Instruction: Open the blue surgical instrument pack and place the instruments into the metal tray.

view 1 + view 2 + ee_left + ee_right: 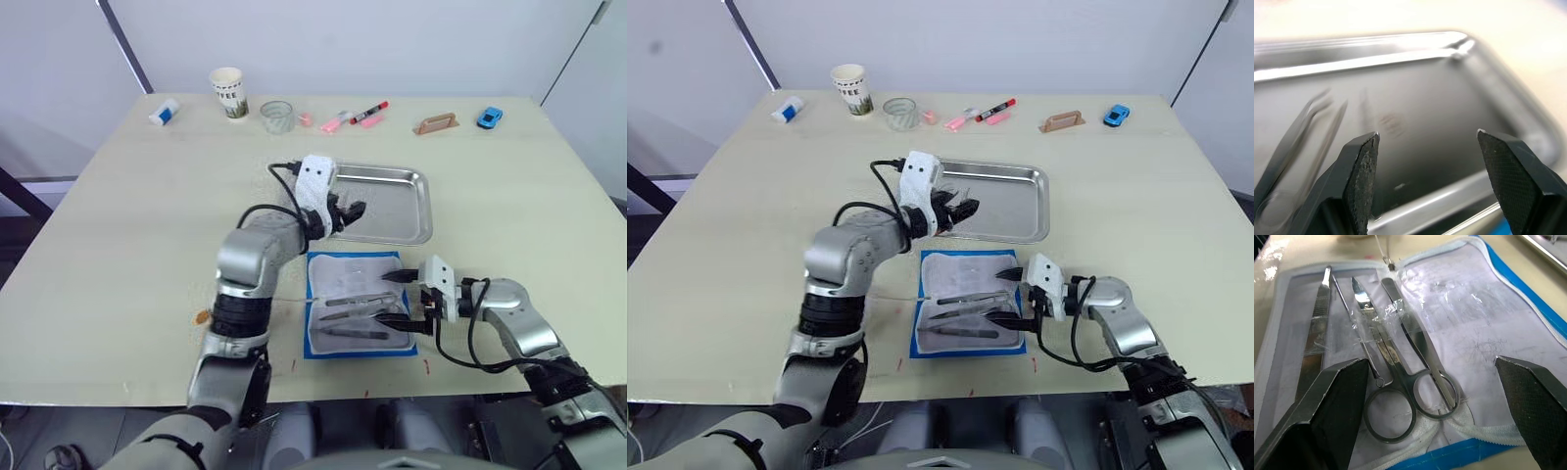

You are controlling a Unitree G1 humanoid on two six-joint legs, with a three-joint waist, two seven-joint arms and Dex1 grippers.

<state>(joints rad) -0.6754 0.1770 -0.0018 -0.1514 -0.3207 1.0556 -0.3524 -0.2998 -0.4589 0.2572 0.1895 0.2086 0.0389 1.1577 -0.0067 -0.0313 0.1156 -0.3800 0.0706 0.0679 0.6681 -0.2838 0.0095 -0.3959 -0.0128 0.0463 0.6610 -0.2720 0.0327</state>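
The blue surgical instrument pack [361,266] lies unzipped and flat near the table's front edge, its pale lining up. Several instruments [353,305] rest on that lining: ring-handled scissors [1400,382], a flat steel handle [1315,333] and a thin probe. My right gripper [397,299] is open at the pack's right edge, its fingers on either side of the scissor rings, touching nothing. Just behind the pack sits the metal tray [404,211]. My left gripper [348,213] hovers open over the tray's left part. Some slender instruments lie in the tray [1440,98].
Along the far edge stand a paper cup [228,93], a small glass [277,117], pink and red markers [358,116], a tan handle block [436,123], a blue toy car [490,117] and a white bottle [165,112].
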